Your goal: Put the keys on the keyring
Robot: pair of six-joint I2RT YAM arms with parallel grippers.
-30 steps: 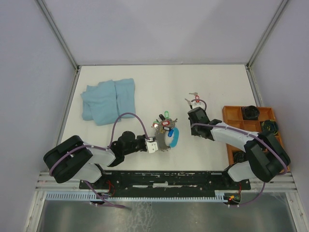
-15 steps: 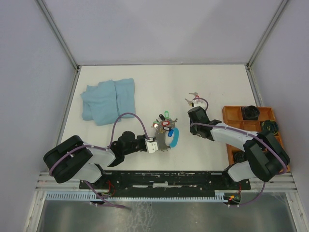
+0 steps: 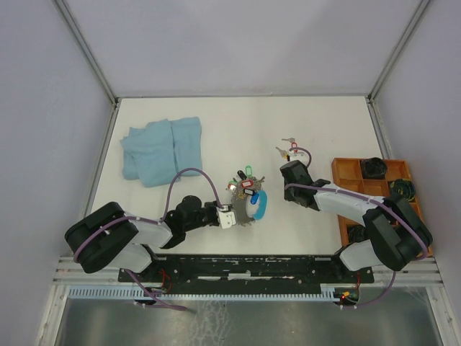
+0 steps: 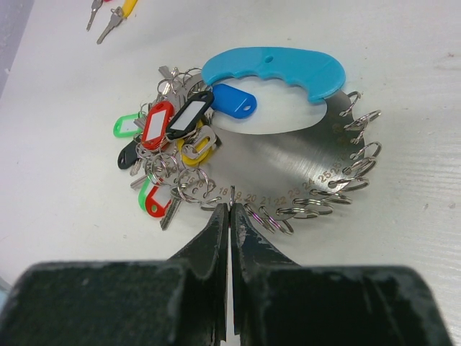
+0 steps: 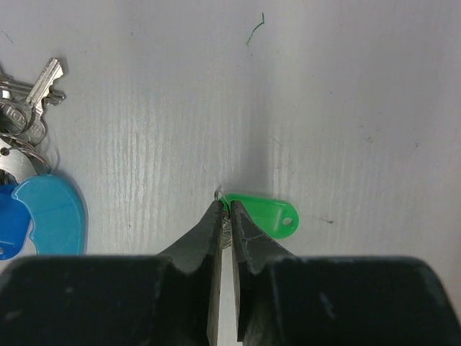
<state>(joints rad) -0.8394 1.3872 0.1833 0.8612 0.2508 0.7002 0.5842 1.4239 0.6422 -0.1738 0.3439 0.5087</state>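
1. Steel keyring, a numbered disc edged with small split rings, lies flat with its blue handle on the right side. A bunch of tagged keys already hangs at its far edge.
2. Left gripper has its jaws closed thin on the keyring's left rim, probably to pin it so it cannot slide while a key is threaded.
3. Right of the keyring and well apart from it, the right gripper is down at the table. Its jaws are nearly together at the ring end of a green-tagged key. The blade is hidden beneath the fingers, so the pinch seems to be on its ring, though that isn't certain.
4. More loose keys wait beyond that gripper, farther from the keyring.
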